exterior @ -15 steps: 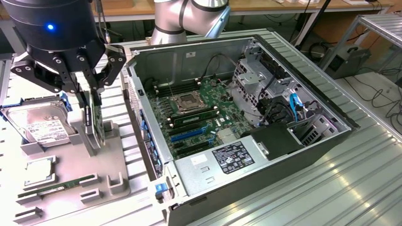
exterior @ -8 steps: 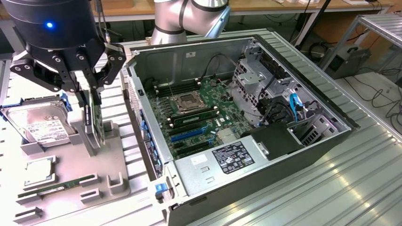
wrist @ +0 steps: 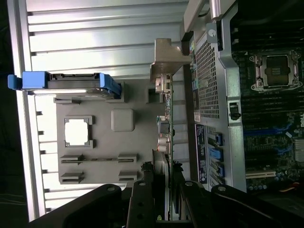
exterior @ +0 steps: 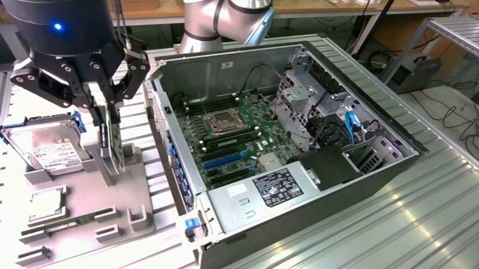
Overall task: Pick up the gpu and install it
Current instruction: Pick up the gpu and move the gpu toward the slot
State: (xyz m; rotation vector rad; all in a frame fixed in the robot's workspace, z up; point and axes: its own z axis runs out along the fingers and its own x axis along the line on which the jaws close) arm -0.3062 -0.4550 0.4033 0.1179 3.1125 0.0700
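My gripper (exterior: pixel 111 112) (wrist: pixel 165 168) sits closest to the lens, a dark bulk at about eleven o'clock in the exterior view. Its fingers (wrist: pixel 146 190) point down over the grey holder tray (exterior: pixel 82 179) (wrist: pixel 137 137). They are clamped on the gpu (exterior: pixel 114 148) (wrist: pixel 167 123), one on each flat face near its upper edge.

The card stands on edge, upright, and its lower end reaches the tray's slot. I cannot tell whether it has cleared that slot. In the wrist view I see it edge-on, a thin strip running away from my fingers, with its silver bracket (wrist: pixel 166 59) at the far end.

In the exterior view the hard drive (exterior: pixel 46 147) (wrist: pixel 71 84) leans in its cradle at nine o'clock from the card, near it but apart. A processor chip (exterior: pixel 46 203) (wrist: pixel 77 132) lies flat at about eight o'clock from the card. The RAM stick (exterior: pixel 71 220) lies in its groove at seven o'clock.

The open computer case (exterior: pixel 217 67) (wrist: pixel 209 85) lies just beside the tray at three o'clock, on the ribbed metal table (exterior: pixel 389 224). Inside it lies the motherboard (exterior: pixel 239 145), with the bare processor socket (exterior: pixel 224 121) (wrist: pixel 277 70) toward twelve o'clock. The blue expansion slots (exterior: pixel 224 159) are toward six. The labelled power supply (exterior: pixel 270 188) fills the case's six o'clock end.
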